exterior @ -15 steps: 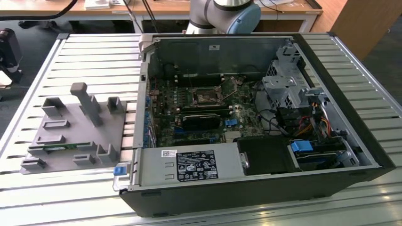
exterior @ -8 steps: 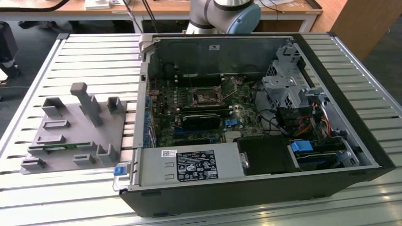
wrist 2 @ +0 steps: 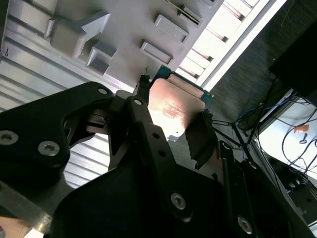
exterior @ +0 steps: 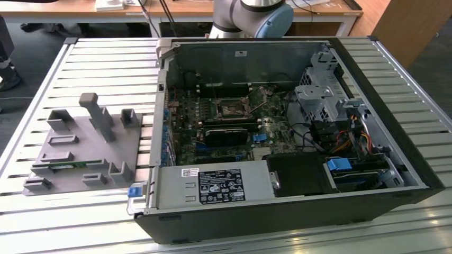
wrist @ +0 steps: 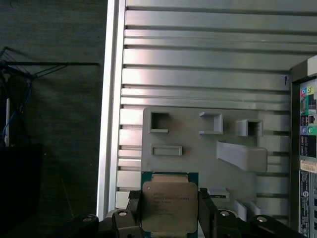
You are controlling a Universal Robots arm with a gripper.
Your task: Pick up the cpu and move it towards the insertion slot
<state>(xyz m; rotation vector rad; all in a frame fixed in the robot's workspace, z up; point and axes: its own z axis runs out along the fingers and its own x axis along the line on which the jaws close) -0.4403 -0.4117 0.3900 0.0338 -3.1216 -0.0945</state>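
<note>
Gripper [wrist: 170, 212] clamped on the cpu [wrist: 168, 203], and it's a clean hold. In the first wrist view the two black fingers [wrist: 134, 212] sit tight against opposite edges of the chip, only as far apart as the chip is wide. The silver top faces the camera with a green border peeking out around it. The second wrist view shows the same grip from the other side. There the gripper [wrist 2: 173, 119] pinches the cpu [wrist 2: 173, 106] between its tips, and the metal face catches a warm glare.

Across the first wrist view, dark floor [wrist: 49, 124] runs along one side. Next comes the slatted metal counter [wrist: 198, 64], then the grey tray [wrist: 198, 148] with its recesses and posts lying beyond the held chip. The edge of the computer case [wrist: 307, 148] closes off the far side.

Over to the exterior view, from its left. The grey tray [exterior: 78, 153] rests on the counter [exterior: 106, 58], with a thin green circuit strip [exterior: 71, 165] lying in it. Just beside it stands the open computer case [exterior: 282, 211]. Inside, on the board, is the insertion slot [exterior: 231, 109], a dark square in a silvery frame, well apart from the tray. The arm [exterior: 254, 16] rises behind the case.
</note>
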